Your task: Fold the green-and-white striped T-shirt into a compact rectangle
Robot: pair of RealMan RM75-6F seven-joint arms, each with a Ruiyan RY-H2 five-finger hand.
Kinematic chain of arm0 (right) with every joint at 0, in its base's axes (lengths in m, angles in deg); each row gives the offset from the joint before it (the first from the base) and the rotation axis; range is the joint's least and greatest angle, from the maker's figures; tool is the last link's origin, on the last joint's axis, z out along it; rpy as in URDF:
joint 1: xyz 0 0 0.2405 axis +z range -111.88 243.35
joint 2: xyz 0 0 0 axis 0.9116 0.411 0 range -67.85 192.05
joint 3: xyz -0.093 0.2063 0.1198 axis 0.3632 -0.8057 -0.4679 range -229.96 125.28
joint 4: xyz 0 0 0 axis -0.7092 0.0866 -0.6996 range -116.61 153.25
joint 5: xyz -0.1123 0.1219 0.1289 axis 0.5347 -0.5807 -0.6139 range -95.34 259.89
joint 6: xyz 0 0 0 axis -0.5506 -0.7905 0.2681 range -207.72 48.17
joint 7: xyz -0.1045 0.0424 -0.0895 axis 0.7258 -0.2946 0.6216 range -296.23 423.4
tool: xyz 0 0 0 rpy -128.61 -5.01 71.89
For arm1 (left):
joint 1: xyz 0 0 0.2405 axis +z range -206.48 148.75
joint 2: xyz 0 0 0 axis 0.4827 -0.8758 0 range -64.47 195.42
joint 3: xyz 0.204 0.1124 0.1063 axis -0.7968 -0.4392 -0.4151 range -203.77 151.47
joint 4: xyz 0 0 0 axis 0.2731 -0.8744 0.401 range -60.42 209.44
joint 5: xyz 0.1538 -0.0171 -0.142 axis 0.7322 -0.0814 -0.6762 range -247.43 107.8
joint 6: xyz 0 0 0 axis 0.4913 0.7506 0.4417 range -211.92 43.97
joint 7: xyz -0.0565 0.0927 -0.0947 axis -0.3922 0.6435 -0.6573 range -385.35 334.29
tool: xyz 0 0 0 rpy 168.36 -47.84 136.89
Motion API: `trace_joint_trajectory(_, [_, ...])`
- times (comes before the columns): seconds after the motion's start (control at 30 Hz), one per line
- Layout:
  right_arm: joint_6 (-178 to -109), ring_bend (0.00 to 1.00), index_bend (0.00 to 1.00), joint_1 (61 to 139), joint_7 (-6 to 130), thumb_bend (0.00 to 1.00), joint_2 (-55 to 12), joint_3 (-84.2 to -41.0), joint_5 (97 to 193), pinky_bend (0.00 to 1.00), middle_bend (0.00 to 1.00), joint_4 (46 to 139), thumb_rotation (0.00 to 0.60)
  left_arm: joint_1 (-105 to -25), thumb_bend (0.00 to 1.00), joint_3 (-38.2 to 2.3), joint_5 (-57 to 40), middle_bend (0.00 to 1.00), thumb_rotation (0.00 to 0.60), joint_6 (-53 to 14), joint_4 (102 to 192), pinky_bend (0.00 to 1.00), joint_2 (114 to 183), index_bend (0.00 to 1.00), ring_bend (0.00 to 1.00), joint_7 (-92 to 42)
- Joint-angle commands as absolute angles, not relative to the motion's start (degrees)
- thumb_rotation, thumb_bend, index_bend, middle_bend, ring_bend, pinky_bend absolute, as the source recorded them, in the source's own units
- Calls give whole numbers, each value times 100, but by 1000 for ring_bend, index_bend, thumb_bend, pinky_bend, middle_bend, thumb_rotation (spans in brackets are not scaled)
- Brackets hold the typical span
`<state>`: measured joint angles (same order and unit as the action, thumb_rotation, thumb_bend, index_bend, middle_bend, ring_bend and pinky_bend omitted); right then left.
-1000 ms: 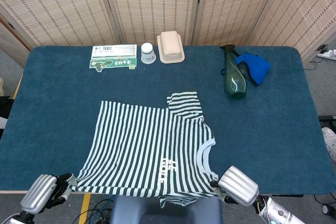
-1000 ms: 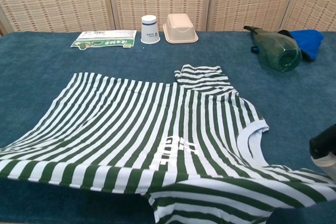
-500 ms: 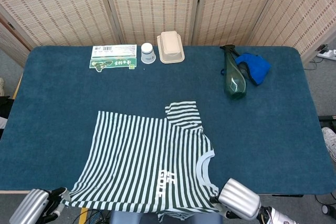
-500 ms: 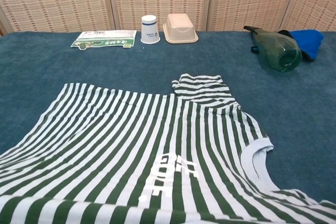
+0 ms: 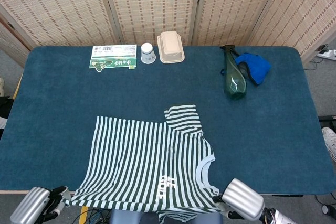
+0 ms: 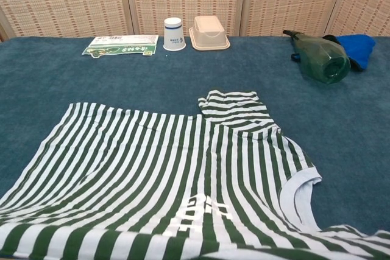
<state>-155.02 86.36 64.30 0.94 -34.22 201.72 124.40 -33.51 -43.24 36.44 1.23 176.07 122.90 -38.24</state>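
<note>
The green-and-white striped T-shirt (image 5: 149, 161) lies partly on the blue table (image 5: 273, 129), its near side held up by both my hands. One sleeve (image 5: 182, 117) is folded up at the far side; the collar (image 5: 205, 167) faces right. My left hand (image 5: 56, 207) grips the shirt's near left corner just past the table edge. My right hand (image 5: 219, 200) holds the near right corner, mostly hidden under its silver wrist. The chest view shows the shirt (image 6: 152, 175) filling the foreground, with neither hand in it.
Along the far edge stand a green carton (image 5: 113, 57), a paper cup (image 5: 148, 53) and a beige container (image 5: 170, 46). A green bottle (image 5: 233, 74) lies beside a blue cloth (image 5: 254, 66) at the far right.
Both hands have drawn back toward me, dragging the shirt nearer so more of it reaches past the front edge. The right hand has left the chest view.
</note>
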Motion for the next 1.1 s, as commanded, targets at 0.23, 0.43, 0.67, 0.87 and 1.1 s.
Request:
trace_joint_trajectory(0.23, [-15159,974,717,8623,6492,570,-154,-3859,19402,1000,963,12469,600,-4263,563,-3509,2670,943,600,-1224,17632,950,12435,566,877,-3434])
trace_joint_trajectory(0.43, [-14899,974,717,8696,6654,575,-343,-4235,18824,1000,962,12459,600,-4807,563,-3017,2061,942,600,-1977,17551,949,12644,564,872,-2947])
trace_joint_trajectory(0.67, [-14607,974,717,8826,6888,579,-653,-4679,18181,1000,962,12308,600,-5432,563,-2599,1300,942,600,-2917,17192,949,12974,564,871,-2524])
trace_joint_trajectory(0.87, [-14384,974,717,8962,7101,579,-918,-4941,17815,1000,962,12104,600,-5827,562,-2361,782,941,600,-3423,16735,949,13343,559,869,-2264])
trace_joint_trajectory(1.1, [-14223,974,717,9084,7377,579,-1217,-5170,17466,1000,962,11882,600,-6239,561,-2181,287,934,600,-3835,16083,948,13790,553,866,-1829])
